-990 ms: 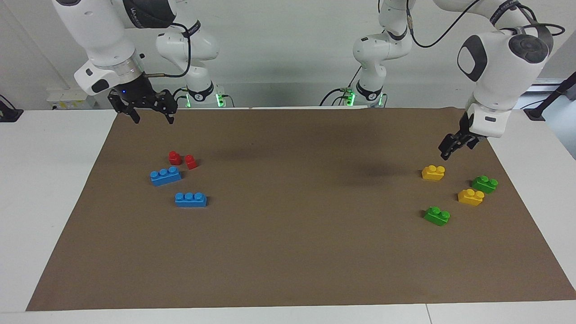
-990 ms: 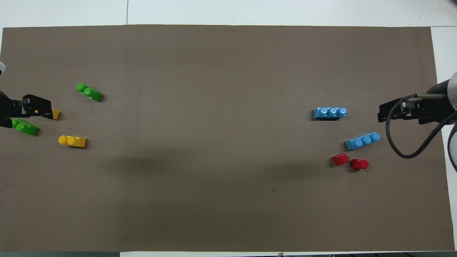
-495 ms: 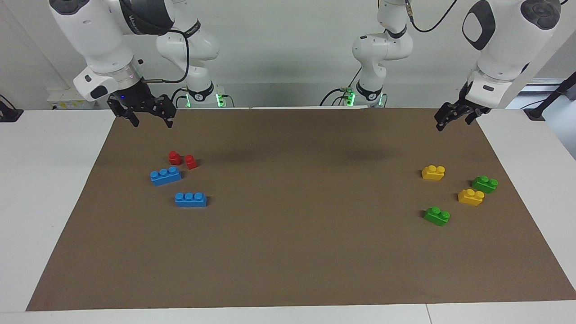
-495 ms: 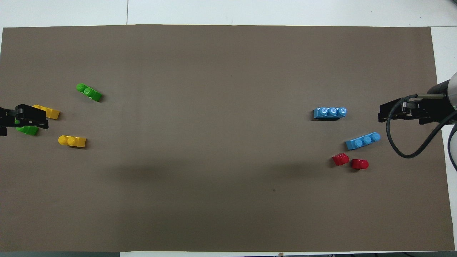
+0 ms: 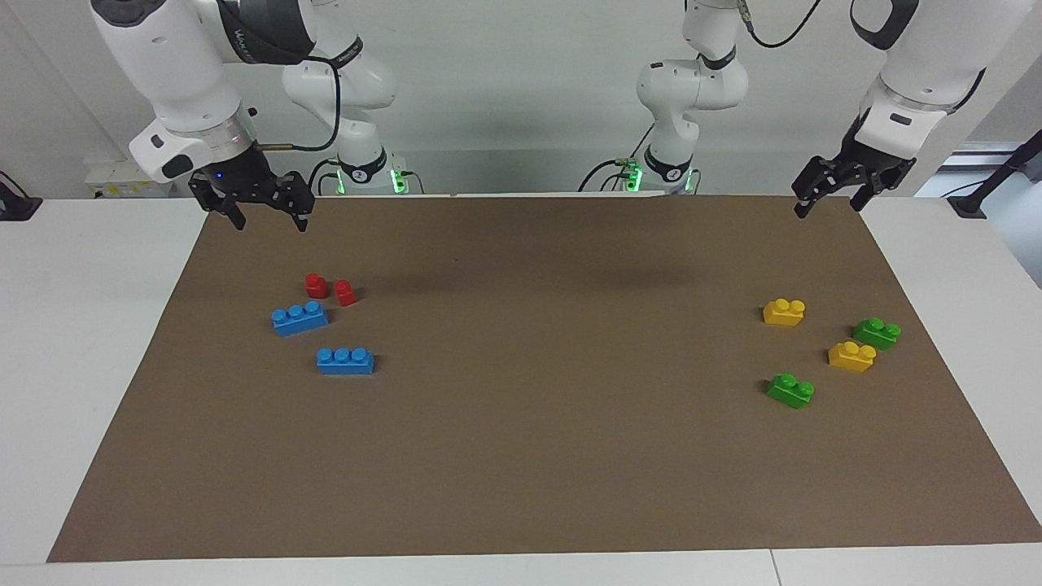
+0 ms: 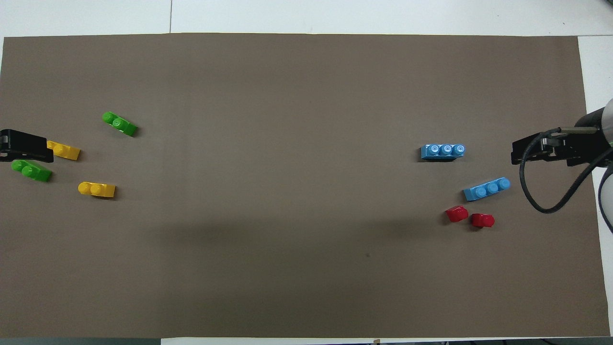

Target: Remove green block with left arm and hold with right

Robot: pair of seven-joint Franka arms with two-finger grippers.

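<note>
Two green blocks lie on the brown mat at the left arm's end. One green block (image 5: 790, 391) (image 6: 119, 123) is farther from the robots. The other green block (image 5: 877, 333) (image 6: 31, 170) lies near the mat's end edge. My left gripper (image 5: 830, 199) (image 6: 28, 146) is open and empty, raised over the mat at the left arm's end, apart from both. My right gripper (image 5: 269, 218) (image 6: 541, 150) is open and empty, raised over the mat at the right arm's end.
Two yellow bricks (image 5: 784, 312) (image 5: 851, 356) lie among the green blocks. Two blue three-stud bricks (image 5: 299, 317) (image 5: 345, 360) and two small red pieces (image 5: 316, 285) (image 5: 345, 292) lie at the right arm's end. The brown mat (image 5: 521, 456) covers the table's middle.
My left gripper has risen and shifted slightly toward the left arm's end of the mat. The right gripper has barely shifted. No brick has moved.
</note>
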